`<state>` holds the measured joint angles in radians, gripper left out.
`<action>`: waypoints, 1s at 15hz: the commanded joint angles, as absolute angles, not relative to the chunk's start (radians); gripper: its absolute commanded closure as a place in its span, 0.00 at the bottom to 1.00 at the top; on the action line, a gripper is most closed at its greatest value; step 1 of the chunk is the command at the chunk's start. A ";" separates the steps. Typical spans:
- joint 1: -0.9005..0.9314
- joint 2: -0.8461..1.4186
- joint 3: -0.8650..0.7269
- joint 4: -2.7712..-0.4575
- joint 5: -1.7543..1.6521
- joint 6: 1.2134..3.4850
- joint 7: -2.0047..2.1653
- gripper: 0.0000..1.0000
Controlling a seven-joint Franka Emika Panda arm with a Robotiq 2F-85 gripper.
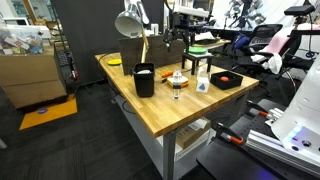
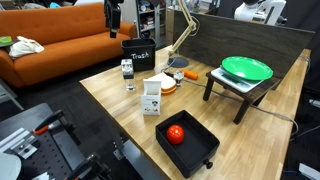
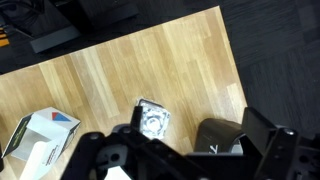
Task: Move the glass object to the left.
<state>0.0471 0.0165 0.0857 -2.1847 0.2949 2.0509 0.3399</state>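
The glass object is a small clear glass with a darker base, standing upright on the wooden table. It stands between the black container and a small white box. It also shows in an exterior view and from above in the wrist view. My gripper hangs well above the glass, open and empty. In the wrist view my jaws spread across the bottom edge, with the glass just above them and the black container to its right.
A flat orange block lies by the white box. A black tray holds a red ball. A green plate sits on a small stand. A desk lamp leans over the back of the table.
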 commanded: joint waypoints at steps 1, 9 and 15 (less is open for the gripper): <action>0.054 0.055 0.073 -2.185 0.276 2.092 0.395 0.00; 0.057 0.084 0.067 -2.182 0.237 2.088 0.419 0.00; 0.053 0.107 0.066 -2.170 0.264 2.093 0.400 0.00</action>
